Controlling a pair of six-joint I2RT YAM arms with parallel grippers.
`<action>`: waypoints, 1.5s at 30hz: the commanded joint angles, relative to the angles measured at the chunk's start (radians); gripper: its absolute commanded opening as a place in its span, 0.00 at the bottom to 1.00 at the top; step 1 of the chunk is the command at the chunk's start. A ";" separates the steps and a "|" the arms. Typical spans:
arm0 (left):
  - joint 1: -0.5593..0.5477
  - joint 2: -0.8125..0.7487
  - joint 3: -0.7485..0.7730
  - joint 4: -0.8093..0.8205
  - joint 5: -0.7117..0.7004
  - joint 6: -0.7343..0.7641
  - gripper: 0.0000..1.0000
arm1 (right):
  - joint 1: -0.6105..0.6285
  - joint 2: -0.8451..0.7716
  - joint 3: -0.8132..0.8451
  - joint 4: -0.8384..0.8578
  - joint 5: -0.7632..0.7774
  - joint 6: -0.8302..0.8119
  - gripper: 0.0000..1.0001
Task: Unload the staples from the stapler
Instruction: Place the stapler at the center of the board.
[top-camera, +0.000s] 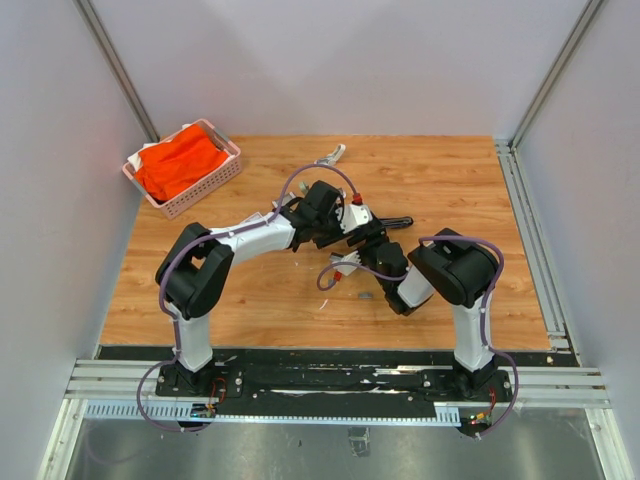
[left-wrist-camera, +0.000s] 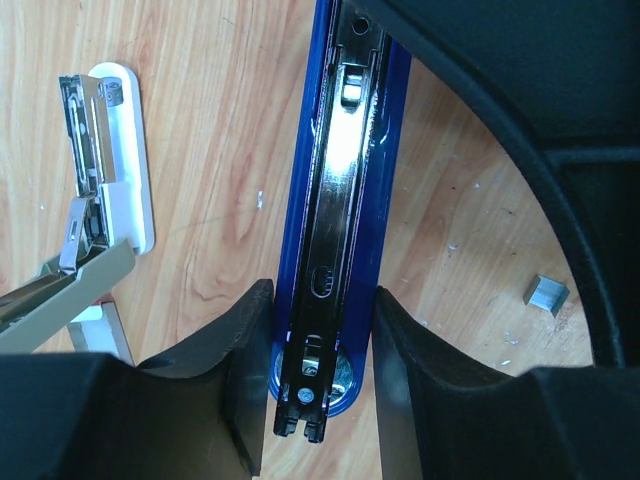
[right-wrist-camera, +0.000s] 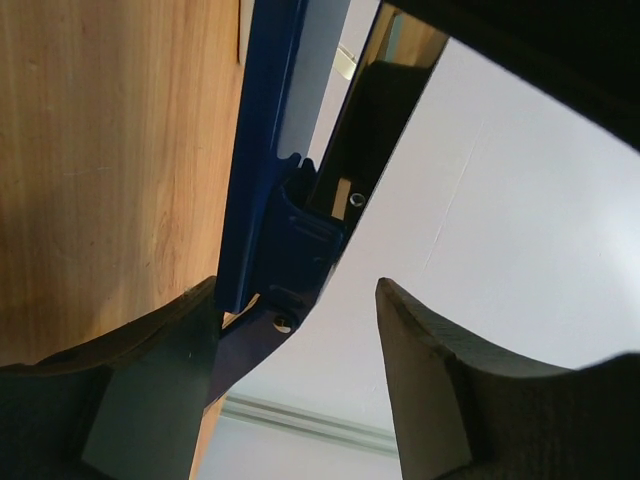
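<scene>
Far left at the back of the wooden table (top-camera: 450, 180) sits a pink basket (top-camera: 200, 203) stuffed with an orange cloth (top-camera: 180, 165). Nearer the middle, a white and beige stapler (left-wrist-camera: 120, 150) lies hinged open on the wood, with its metal parts showing.

Just right of it, the left gripper (left-wrist-camera: 322, 300) has its jaws closed narrowly on the front end of a blue stapler (left-wrist-camera: 335, 170). One black finger presses each side of the base. This stapler is opened out, and its shiny dark magazine rail runs away from the fingers along the blue base. I cannot tell whether anything is left in that rail.

To the right of the blue stapler, a short strip of staples (left-wrist-camera: 547, 292) lies loose on the table. It is near the stapler but not touching it, with small bright flecks scattered around it.

Furthest right, the right gripper (right-wrist-camera: 295, 300) has its jaws wide apart. The stapler's raised blue arm rests against one of its fingers (right-wrist-camera: 150, 380), and the other finger stands clear.
</scene>
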 joint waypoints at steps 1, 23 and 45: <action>0.005 0.013 0.042 0.046 -0.016 -0.003 0.00 | -0.022 0.008 0.012 0.129 0.001 0.039 0.65; 0.007 0.034 0.052 0.050 -0.041 -0.001 0.00 | -0.034 -0.119 -0.123 0.120 -0.076 0.117 0.82; 0.021 0.076 0.086 0.061 -0.066 -0.029 0.00 | -0.189 -0.566 -0.285 -0.194 -0.239 0.335 0.82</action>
